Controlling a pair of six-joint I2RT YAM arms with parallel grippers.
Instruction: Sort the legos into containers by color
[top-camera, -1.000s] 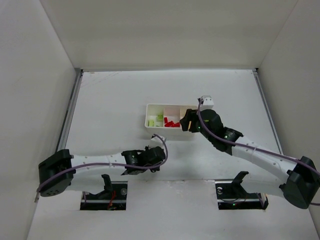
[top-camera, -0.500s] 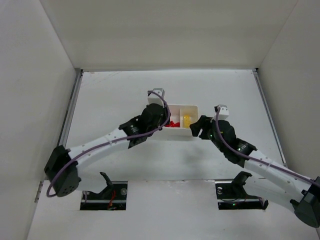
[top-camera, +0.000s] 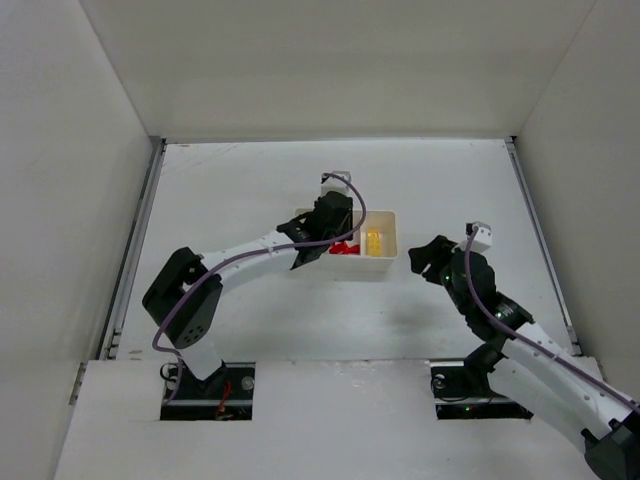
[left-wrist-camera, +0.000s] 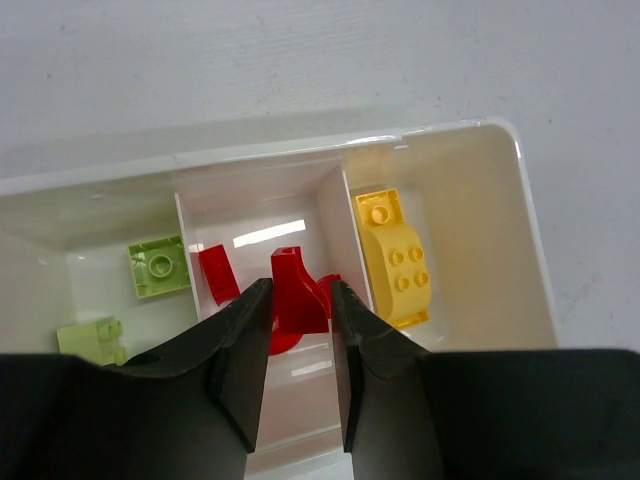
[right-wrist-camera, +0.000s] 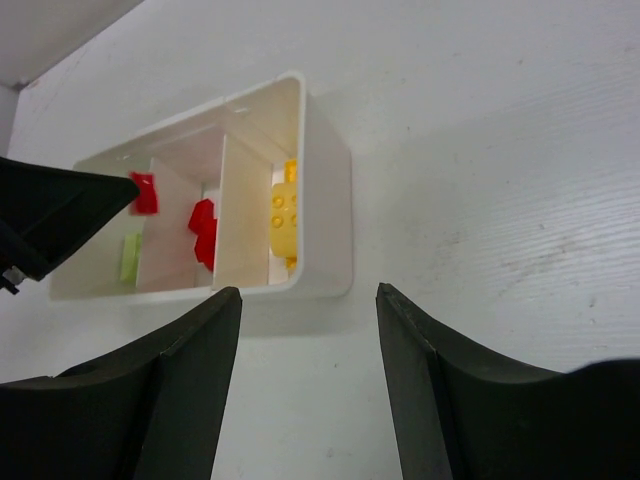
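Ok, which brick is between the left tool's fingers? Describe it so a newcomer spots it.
Start at the white tray mid-table, split into three. Over its middle compartment the left tool pinches a red brick with a curved top. The other reds lie loose on the floor below; only this one sits between black fingers.

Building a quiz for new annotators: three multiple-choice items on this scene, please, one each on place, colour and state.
1. The small red plastic brick between the left gripper's fingers is over which compartment of the white plastic tray? A the green-brick one B the red-brick one C the yellow-brick one
2. The compartment nearest the right gripper holds a brick of what colour? A yellow B red C blue
3. The right gripper is: A shut on a brick B open, empty C gripping the tray
Answers: B, other red bricks lie below it; A, the yellow plastic brick lies there; B, its fingers stand wide apart with nothing between.
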